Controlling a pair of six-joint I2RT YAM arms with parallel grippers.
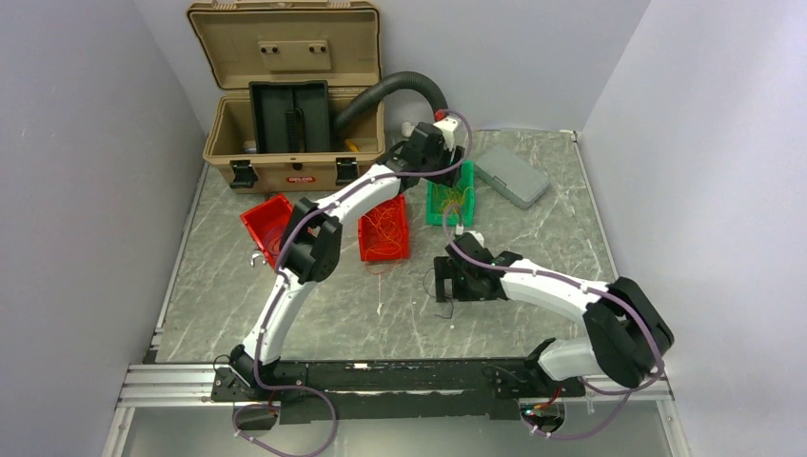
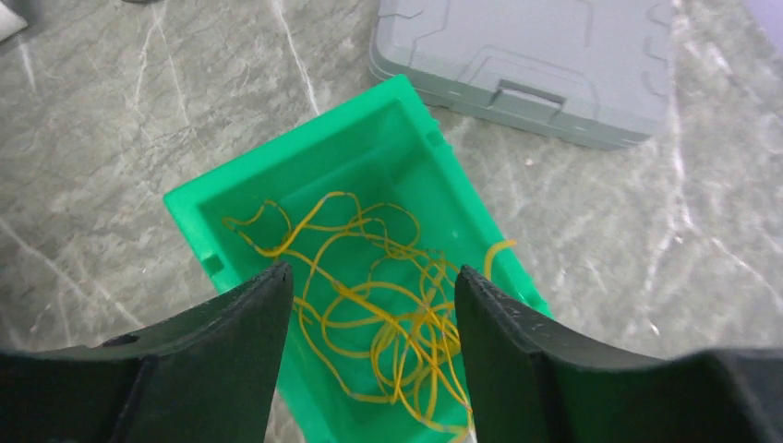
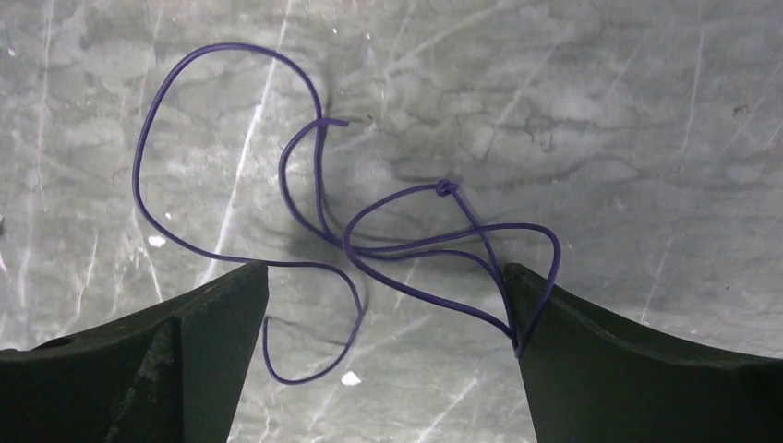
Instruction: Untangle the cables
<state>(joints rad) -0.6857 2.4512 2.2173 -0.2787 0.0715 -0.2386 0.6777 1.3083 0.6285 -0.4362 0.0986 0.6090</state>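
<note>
From above, the left gripper (image 1: 453, 162) hangs over the green bin (image 1: 430, 214), and the right gripper (image 1: 447, 286) sits low over the table (image 1: 571, 219). Left wrist now: fingers parted, gripping nothing, yellow cables (image 2: 388, 305) heaped in the bin below. Right wrist: jaws spread wide, a knotted purple cable (image 3: 446, 188) lies on the table, one loop touching a finger (image 3: 600, 369).

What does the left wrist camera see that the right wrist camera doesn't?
Only the left wrist view: a green bin holding tangled yellow wires, and a grey case beside it. Only the right wrist view: one purple wire, looped, with a small knot. Both: the marbled table and open black fingers, the left gripper over the bin, the right gripper over the purple wire.
</note>
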